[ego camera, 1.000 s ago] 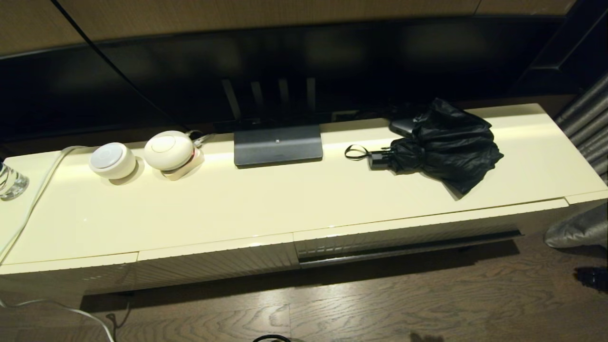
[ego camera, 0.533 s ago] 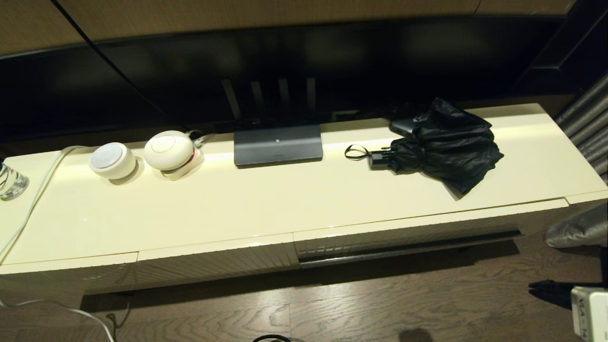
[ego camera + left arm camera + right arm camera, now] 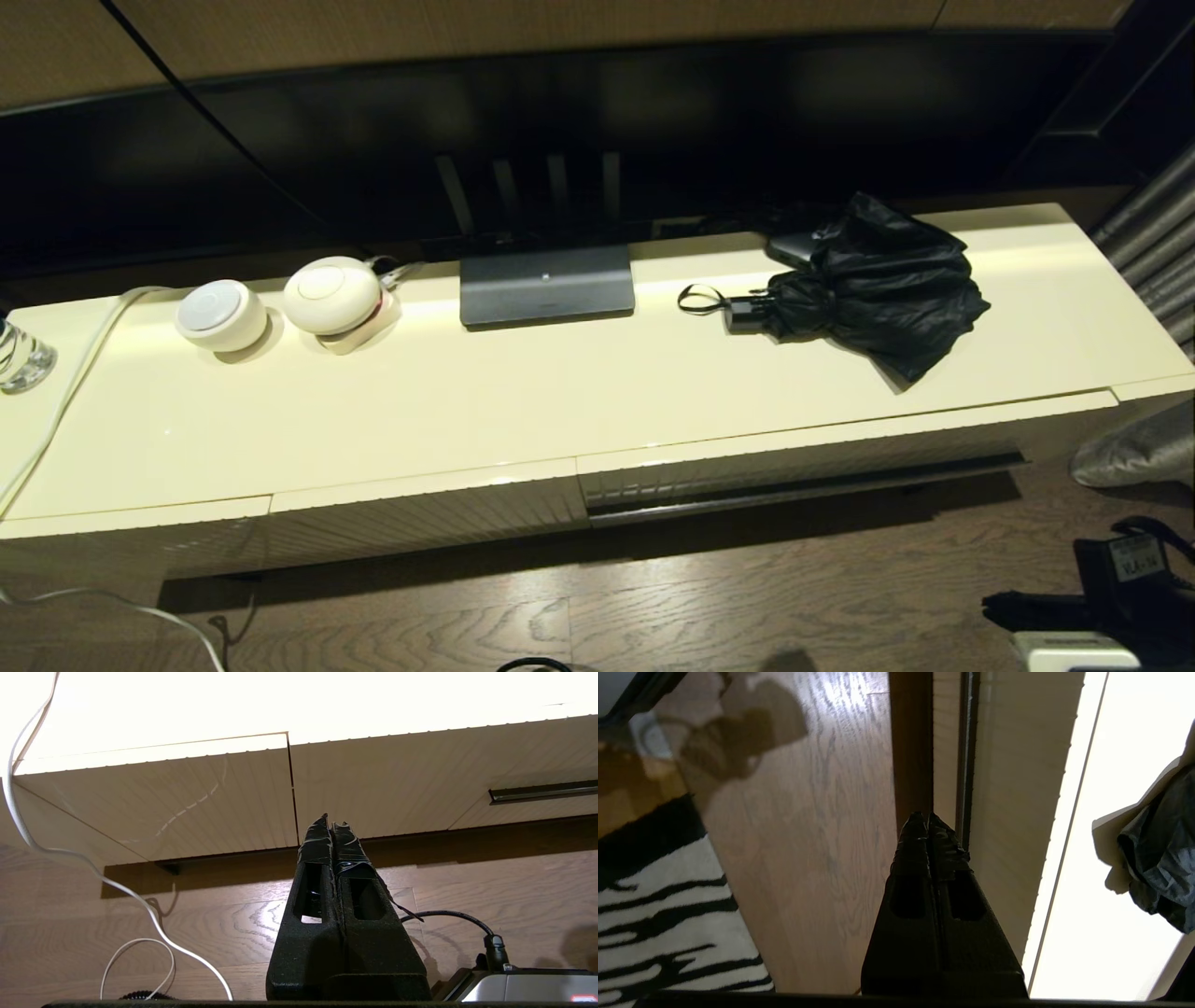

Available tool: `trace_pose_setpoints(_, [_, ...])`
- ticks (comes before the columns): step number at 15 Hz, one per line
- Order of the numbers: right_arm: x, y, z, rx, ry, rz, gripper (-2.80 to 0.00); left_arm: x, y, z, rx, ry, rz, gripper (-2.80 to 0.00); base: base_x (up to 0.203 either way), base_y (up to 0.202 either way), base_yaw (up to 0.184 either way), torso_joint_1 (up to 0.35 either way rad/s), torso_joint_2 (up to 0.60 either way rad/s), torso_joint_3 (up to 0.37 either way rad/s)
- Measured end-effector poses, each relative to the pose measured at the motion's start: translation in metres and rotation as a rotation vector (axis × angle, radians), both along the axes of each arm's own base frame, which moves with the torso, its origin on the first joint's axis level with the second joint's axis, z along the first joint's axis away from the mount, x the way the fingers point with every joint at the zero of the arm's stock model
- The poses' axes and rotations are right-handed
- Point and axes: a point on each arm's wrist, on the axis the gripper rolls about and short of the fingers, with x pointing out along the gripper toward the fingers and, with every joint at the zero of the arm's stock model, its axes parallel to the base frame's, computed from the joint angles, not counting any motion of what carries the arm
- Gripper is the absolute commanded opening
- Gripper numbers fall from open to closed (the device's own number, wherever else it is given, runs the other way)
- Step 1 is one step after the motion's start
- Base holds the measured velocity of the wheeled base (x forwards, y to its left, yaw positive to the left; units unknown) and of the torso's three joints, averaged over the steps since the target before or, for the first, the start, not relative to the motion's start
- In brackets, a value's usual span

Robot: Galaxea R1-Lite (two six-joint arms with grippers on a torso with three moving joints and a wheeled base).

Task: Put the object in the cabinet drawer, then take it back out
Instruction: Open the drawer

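The object, a black folding umbrella (image 3: 868, 285), lies on the right part of the cream cabinet top (image 3: 560, 392), with its handle and wrist loop (image 3: 700, 299) pointing left; an edge of it also shows in the right wrist view (image 3: 1162, 872). Below it the cabinet drawer (image 3: 794, 460) is closed, its dark bar handle (image 3: 803, 487) running along the ribbed front. My right gripper (image 3: 990, 609) is shut and empty, high over the floor in front of the drawer's right end (image 3: 928, 819). My left gripper (image 3: 331, 820) is shut and empty, high up in front of the cabinet.
A dark router (image 3: 546, 285), two white round devices (image 3: 222, 315) (image 3: 331, 296), a glass (image 3: 21, 355) and a white cable (image 3: 56, 411) share the cabinet top. A small black box (image 3: 792, 247) lies behind the umbrella. A zebra rug (image 3: 668, 914) covers the floor near the right arm.
My right arm has come into the head view at the bottom right corner, sliding leftward over the floor with its gripper shut. Nothing on the cabinet has moved.
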Motion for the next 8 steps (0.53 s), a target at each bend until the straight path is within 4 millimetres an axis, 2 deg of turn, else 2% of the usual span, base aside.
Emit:
trace_pose_setpoints(4, [0.026, 0.017, -0.017, 0.043, -0.018, -0.017, -2.8, 0.0, 0.0, 0.0, 0.0, 0.0, 0.0, -2.8, 0.0, 0.0, 0.0, 0.0, 0.0, 0.0])
trace_pose_setpoints(8, [0.036, 0.028, -0.037, 0.03, -0.003, -0.002, -2.8, 0.0, 0.0, 0.0, 0.0, 0.0, 0.0, -2.8, 0.0, 0.0, 0.0, 0.0, 0.0, 0.0])
